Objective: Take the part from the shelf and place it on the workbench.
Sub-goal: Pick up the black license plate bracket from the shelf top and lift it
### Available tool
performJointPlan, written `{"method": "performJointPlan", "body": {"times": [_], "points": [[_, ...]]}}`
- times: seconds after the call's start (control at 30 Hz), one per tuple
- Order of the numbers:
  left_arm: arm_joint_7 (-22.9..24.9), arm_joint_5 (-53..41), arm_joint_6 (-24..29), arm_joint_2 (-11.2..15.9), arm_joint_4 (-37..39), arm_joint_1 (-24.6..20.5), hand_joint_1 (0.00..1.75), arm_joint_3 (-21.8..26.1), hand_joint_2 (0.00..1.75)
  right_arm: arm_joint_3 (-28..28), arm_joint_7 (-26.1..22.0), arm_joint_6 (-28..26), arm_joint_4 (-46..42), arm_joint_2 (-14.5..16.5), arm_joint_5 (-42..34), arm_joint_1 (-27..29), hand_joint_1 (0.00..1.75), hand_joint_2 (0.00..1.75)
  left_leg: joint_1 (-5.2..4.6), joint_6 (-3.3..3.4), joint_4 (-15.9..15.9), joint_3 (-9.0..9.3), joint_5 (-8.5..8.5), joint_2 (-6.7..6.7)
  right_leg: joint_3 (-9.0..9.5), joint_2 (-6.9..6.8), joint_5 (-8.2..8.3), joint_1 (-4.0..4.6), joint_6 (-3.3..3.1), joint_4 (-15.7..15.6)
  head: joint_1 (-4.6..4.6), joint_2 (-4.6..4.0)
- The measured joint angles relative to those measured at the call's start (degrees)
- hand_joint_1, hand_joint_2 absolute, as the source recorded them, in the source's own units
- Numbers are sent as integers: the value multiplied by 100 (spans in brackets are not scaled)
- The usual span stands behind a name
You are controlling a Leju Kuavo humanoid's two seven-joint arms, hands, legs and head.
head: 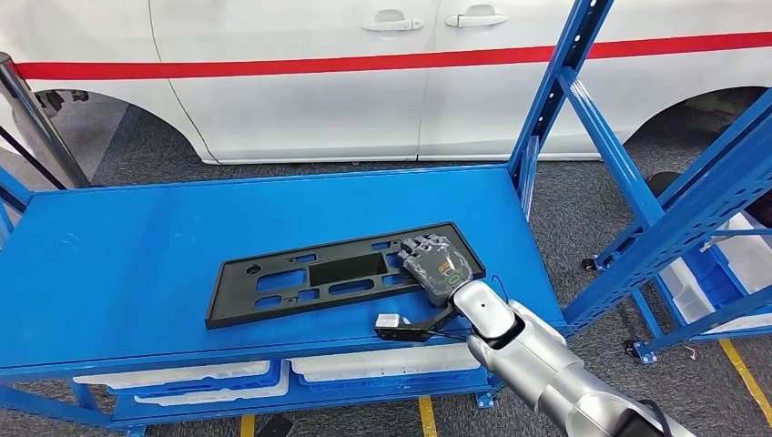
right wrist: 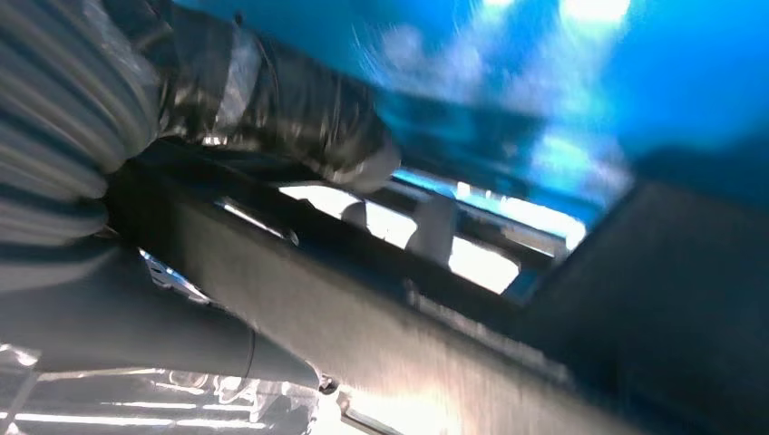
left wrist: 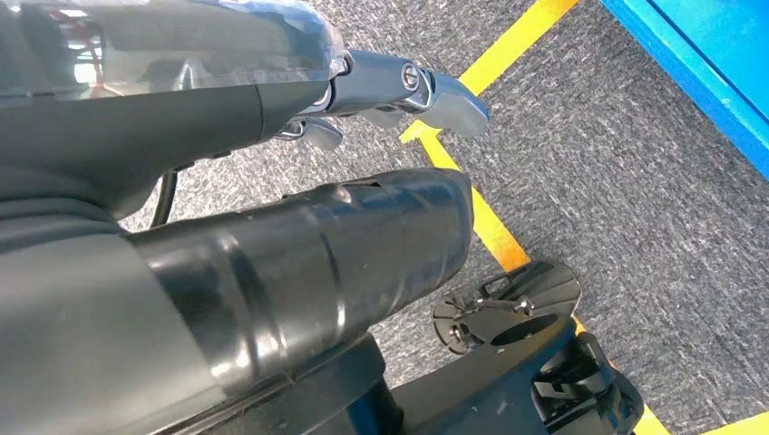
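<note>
The part point(head: 309, 278) is a long flat black plastic panel with several cut-outs. It lies on the blue shelf top point(head: 137, 255), slanted, towards the front right. My right hand point(head: 435, 264) sits at the panel's right end with its fingers laid over the top face. In the blurred right wrist view the thick thumb point(right wrist: 317, 127) is on one side of the panel's dark edge point(right wrist: 381, 326), so the hand grips that end. My left hand point(left wrist: 299, 181) hangs over the carpeted floor and holds nothing, its fingers point(left wrist: 426, 91) stretched out.
A white vehicle with a red stripe point(head: 364, 73) stands close behind the shelf. Blue uprights point(head: 555, 91) rise at the shelf's right corner, and another blue rack point(head: 710, 200) is further right. White bins point(head: 382, 364) sit under the top. Yellow floor tape point(left wrist: 490, 227) runs by.
</note>
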Motion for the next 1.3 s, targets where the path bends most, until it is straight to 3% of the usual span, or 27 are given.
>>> {"method": "performJointPlan", "body": {"times": [1.0, 1.3], "points": [[-1, 98, 21, 1, 0, 27, 0, -5, 0, -594, 156, -519, -509, -67, 202, 469, 175, 175, 0, 0, 0, -27, -1, 1, -23, 1, 0, 0, 0, 0, 0, 0], [-88, 250, 122, 3, 0, 86, 0, -1, 0, -1084, 756, -1203, -1816, -407, 921, 1089, 175, 175, -1, 0, 0, -45, -1, -1, -40, -1, -1, -2, 1, -1, 1, 0]]}}
